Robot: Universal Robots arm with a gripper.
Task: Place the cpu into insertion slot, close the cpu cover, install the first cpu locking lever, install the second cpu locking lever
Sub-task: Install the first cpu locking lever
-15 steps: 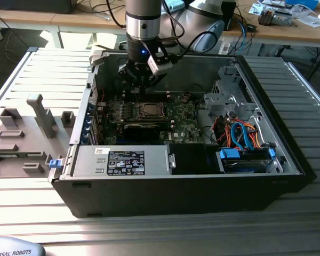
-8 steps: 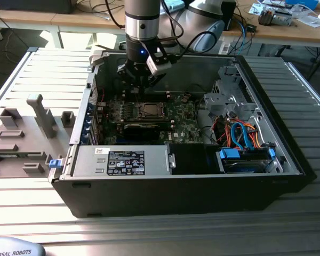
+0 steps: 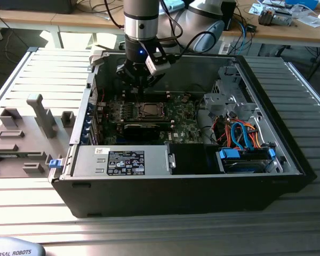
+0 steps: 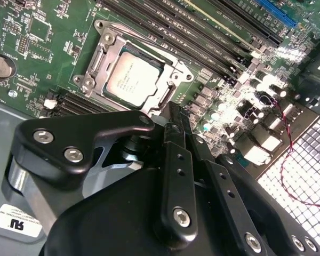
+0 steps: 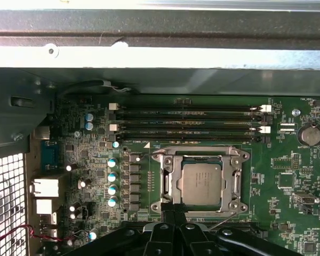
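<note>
Already the cpu (image 3: 148,110) sits in its socket on the motherboard (image 3: 176,120) in the exterior view, roughly mid-board inside the open case (image 3: 266,106), and the gripper (image 3: 140,88) hangs just above the socket's far edge. A descent that drifts toward the view's right or near side would land on the chip's metal top instead of the socket hardware. In the second wrist view the fingers (image 4: 177,140) look pressed together with nothing between them, their tip just beside one side of the cover (image 4: 104,50), which lies flat around the cpu (image 4: 133,74). The risk here is a slip: a narrow closed tip pushing on thin metal could skid off onto the small parts crowding the board beside the socket. In the first wrist view the cpu (image 5: 201,183) shows squarely through the cover (image 5: 201,156), with the gripper (image 5: 174,209) at the socket's near rim and a thin lever (image 5: 224,221) running off beside it. Whether that lever is latched cannot be told; if not, pressure could spring the frame or bend the lever. Only one bank of memory slots (image 5: 189,121) lies clear; the other is right by the socket, beneath the gripper.
</note>
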